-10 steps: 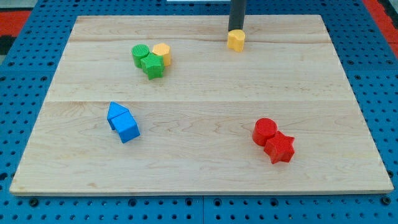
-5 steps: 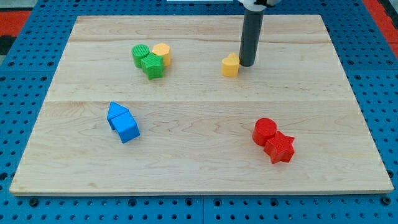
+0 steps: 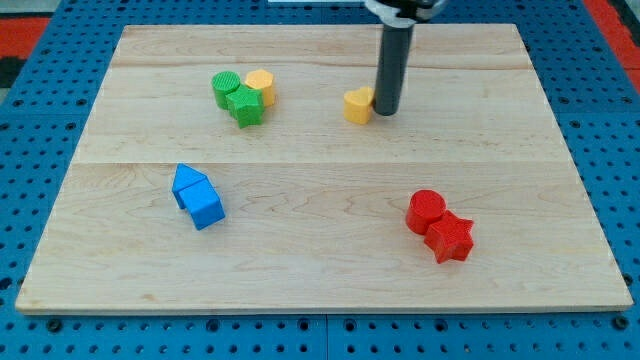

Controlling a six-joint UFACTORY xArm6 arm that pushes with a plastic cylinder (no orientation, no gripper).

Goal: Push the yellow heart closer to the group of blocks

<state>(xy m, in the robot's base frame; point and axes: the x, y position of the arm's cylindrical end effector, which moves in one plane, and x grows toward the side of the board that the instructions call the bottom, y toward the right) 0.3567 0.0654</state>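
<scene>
The yellow heart point(image 3: 357, 105) lies on the wooden board point(image 3: 320, 260) in the upper middle. My tip point(image 3: 385, 112) touches its right side. To the view's left is a group of blocks: a green cylinder point(image 3: 226, 88), a green block point(image 3: 244, 105) and a yellow hexagon point(image 3: 261, 86), packed together. The heart stands apart from this group by a gap of about a hand's width of board.
Two blue blocks point(image 3: 197, 196) sit together at the lower left. A red cylinder point(image 3: 426, 210) and a red star point(image 3: 450, 238) sit together at the lower right. A blue pegboard surrounds the board.
The rod came down the view and then moved left, pushing the yellow heart down and left, nearer the green and yellow group. The other blocks have not moved.
</scene>
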